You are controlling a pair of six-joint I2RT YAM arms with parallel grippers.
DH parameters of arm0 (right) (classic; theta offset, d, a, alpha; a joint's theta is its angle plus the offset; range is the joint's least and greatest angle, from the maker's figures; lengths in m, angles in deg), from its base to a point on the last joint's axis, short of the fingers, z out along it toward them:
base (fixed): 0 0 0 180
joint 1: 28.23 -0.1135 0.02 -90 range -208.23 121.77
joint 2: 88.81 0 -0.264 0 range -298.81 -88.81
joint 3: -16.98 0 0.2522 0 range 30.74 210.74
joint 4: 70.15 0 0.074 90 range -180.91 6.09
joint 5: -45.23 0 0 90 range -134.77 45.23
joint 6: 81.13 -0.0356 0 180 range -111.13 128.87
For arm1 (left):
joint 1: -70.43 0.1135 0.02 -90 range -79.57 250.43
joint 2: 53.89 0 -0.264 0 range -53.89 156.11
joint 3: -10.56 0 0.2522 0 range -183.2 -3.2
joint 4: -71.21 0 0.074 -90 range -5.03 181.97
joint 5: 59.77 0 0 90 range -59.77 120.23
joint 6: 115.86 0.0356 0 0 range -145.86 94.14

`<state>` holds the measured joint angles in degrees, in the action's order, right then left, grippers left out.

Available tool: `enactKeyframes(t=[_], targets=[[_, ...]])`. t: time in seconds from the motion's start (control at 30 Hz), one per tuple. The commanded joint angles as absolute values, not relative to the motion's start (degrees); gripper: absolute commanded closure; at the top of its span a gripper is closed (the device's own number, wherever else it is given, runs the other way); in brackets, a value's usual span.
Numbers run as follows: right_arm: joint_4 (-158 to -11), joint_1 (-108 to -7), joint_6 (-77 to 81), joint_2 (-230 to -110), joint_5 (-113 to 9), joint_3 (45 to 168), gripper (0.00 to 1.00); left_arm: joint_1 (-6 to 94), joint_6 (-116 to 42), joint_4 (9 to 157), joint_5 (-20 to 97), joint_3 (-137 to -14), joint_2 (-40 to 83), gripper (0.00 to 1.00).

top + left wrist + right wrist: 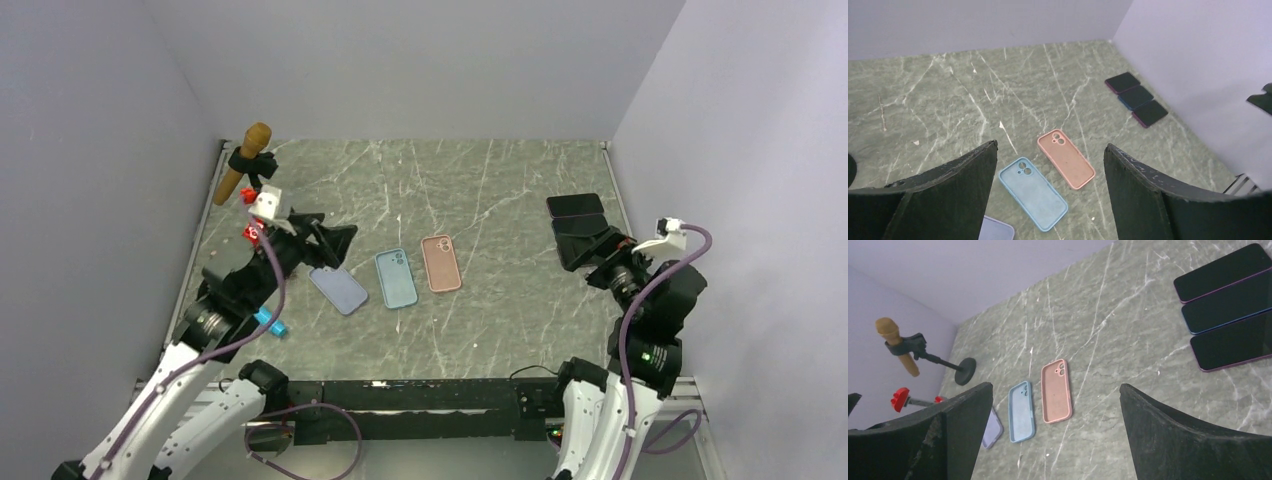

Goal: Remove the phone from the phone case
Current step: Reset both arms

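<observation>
Left of the surface's middle, the purple case [338, 290] lies open side up, no phone in it, by the left gripper [330, 243]. It and the right gripper [583, 243] gape, empty. All three phones are already out.

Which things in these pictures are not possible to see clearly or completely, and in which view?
Lilac case: left wrist view, cut by the bottom edge; right wrist view, partly behind the right pincer.
Nearest phone: top view, mostly covered by the right pincer.
Blue case and pink case: no view shows the underside; only the open face is up.
</observation>
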<state>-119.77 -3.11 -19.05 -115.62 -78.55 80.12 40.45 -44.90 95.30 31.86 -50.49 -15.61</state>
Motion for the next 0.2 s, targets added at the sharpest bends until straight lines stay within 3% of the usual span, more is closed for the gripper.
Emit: enactKeyframes(t=[0.0, 0.17], targets=[[-122.4, -3.3, -19.0, -113.0, -82.3, 81.7, 0.0, 40.3, -48.3, 96.3, 28.6, -50.6, -22.1, 0.19], [-119.1, -3.3, -18.9, -106.8, -79.1, 79.3, 0.0, 40.3, -48.3, 100.1, 24.9, -50.9, -27.6, 0.18]])
